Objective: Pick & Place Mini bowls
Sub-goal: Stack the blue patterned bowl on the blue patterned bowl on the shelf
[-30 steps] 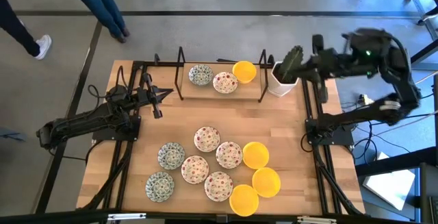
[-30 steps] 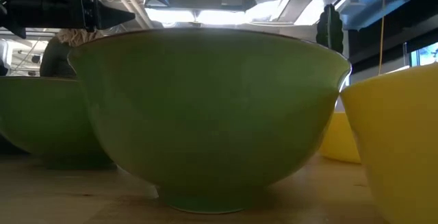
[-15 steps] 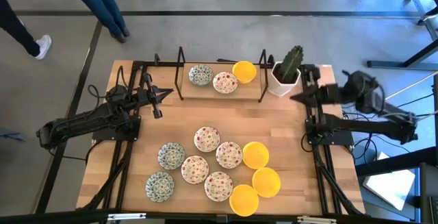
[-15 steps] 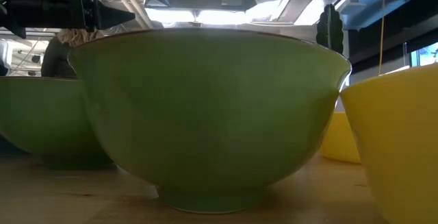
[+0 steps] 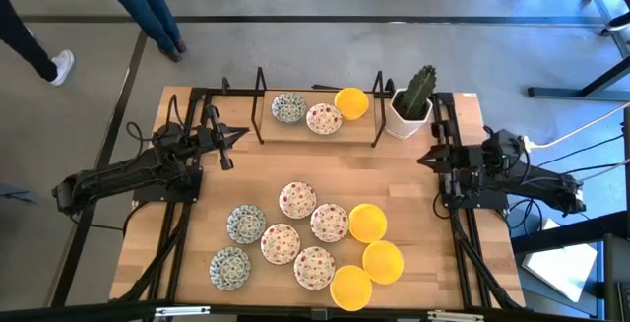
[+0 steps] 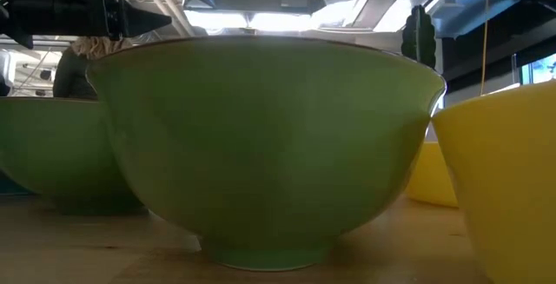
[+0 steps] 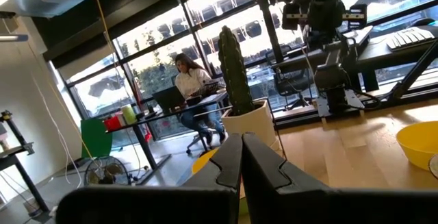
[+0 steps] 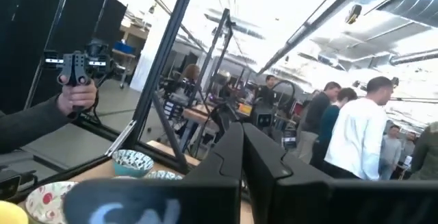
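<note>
Twelve mini bowls (image 5: 298,200) — nine loose (three racked).

Grey concrete floor (image 5: 325,51), tall windows (image 7: 226,29), bright overhead daylight.

My two arms were dark, almost black, built from slim tube links with thicker blocks at the joints. Black cables ran along the left arm (image 5: 118,176) and the right arm (image 5: 536,179). Each arm ended in a narrow, pointed gripper. From my wrist cameras, the fingers (image 7: 263,166) were matte black and angular, with stepped inner edges.
</note>
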Motion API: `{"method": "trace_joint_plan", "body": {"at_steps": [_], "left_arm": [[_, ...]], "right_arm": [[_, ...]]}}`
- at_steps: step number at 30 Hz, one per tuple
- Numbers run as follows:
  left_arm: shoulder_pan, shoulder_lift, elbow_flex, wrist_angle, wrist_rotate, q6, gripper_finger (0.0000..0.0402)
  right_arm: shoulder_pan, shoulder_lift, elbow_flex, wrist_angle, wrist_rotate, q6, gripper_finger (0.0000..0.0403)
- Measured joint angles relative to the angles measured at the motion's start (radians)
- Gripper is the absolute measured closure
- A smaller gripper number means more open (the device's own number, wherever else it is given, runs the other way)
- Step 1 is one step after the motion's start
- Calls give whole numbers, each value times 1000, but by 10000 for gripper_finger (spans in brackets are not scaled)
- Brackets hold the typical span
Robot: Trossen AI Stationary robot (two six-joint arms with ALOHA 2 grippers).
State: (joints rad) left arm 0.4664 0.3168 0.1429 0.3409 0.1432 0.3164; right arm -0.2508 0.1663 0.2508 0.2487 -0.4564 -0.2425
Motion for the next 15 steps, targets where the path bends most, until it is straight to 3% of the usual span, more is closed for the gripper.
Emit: {"method": "trace_joint_plan", "body": {"at_steps": [5, 15], "left_arm": [[0, 0, 0, 7, 0, 0, 398], [0, 0, 0, 0, 0, -15, 398]], "right_arm": [[0, -38, -34, -15, 52, -5, 394], [0, -38, -64, -37, 53, -5, 393]]}}
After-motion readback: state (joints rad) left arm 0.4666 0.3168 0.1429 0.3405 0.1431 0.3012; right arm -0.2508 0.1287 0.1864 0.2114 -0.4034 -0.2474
